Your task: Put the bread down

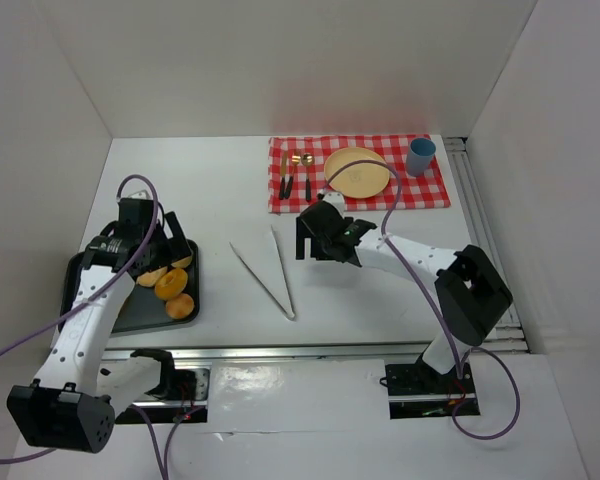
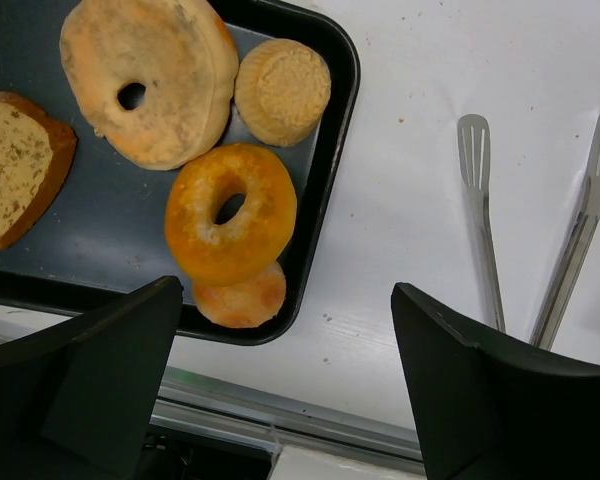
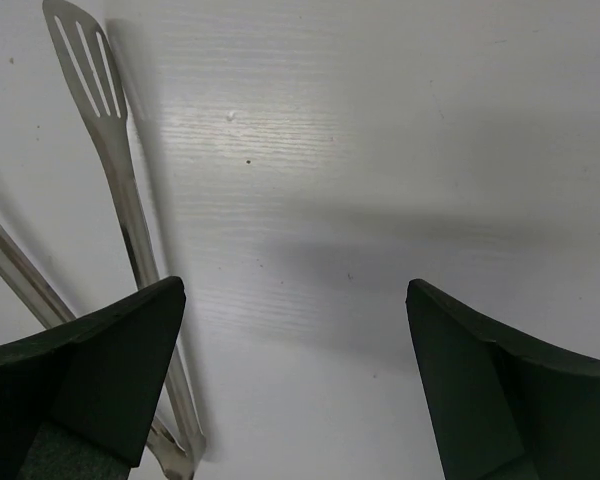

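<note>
A black tray at the left holds several breads: an orange bagel, a pale bagel, a round bun, a brown slice and a small round piece. The orange bagel also shows in the top view. My left gripper is open and empty above the tray's right part; in its wrist view the jaws stand wide apart. My right gripper is open and empty above bare table right of the metal tongs. A yellow plate lies empty on a red checked cloth.
The tongs lie spread in a V mid-table and show in the left wrist view and the right wrist view. A blue cup and cutlery sit on the cloth. White walls enclose the table.
</note>
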`<state>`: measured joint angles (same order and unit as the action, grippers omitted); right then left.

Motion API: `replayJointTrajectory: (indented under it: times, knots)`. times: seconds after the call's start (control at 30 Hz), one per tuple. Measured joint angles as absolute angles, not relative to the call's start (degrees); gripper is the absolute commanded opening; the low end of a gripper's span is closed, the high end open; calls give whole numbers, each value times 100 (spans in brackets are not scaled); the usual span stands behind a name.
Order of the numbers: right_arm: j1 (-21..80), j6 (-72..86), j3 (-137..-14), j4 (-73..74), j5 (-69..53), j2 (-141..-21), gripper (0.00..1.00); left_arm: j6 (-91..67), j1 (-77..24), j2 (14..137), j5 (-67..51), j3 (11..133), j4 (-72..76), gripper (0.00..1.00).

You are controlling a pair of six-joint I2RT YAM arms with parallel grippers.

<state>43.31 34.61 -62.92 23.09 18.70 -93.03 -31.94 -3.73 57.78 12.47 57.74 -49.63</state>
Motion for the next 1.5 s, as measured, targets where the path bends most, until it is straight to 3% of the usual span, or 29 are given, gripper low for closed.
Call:
replayJointTrajectory:
  times: [0.37, 0.4, 0.67, 1.17, 1.5]
  knots:
    - [4635, 3072, -6053, 1942, 1378, -9220, 100, -3328, -373, 5454, 1441, 5774, -4925, 99]
    - [4720, 2976, -5931, 1778, 1258, -9142, 97, -3341, -375, 5404, 1466, 5774, -4925, 99]
    - [5719, 2189, -5791, 1431, 749, -8949, 99, -3347, -373, 5299, 1459, 5774, -4921, 99]
    - [5771, 1503, -5937, 1396, 384, -10029, 99, -3343, -375, 5341, 1273, 5852, -4884, 99]
    - [5798, 1522, -6875, 1057, 1092, -11065, 99, -3341, -375, 5336, 1273, 5852, -4880, 99]
